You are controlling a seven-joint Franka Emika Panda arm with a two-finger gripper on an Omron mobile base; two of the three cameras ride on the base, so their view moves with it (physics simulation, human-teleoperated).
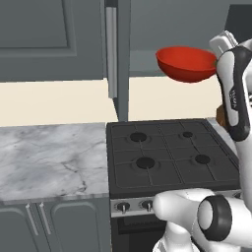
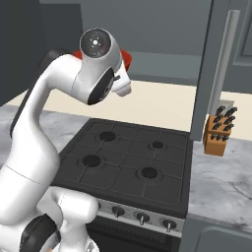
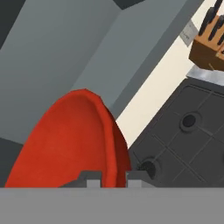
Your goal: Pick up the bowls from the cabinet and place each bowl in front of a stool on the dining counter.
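Observation:
The glossy red bowl (image 1: 187,63) hangs in the air above the stove, just in front of the open upper cabinet (image 1: 147,29). My gripper (image 3: 111,179) is shut on the bowl's rim (image 3: 109,144), one fingertip on each side of it. In the left base view the hand (image 1: 222,43) comes at the bowl from the right. In the right base view only a red sliver of the bowl (image 2: 126,58) peeks out behind my arm. The brown wood-grain bowl is hidden. The stools and the dining counter are out of view.
The cabinet door (image 1: 112,49) stands open, edge-on, with its long bar handle (image 2: 224,64). Below lies a black four-burner stove (image 1: 167,152), with marble worktop (image 1: 49,157) to its left. A wooden knife block (image 2: 219,130) stands right of the stove.

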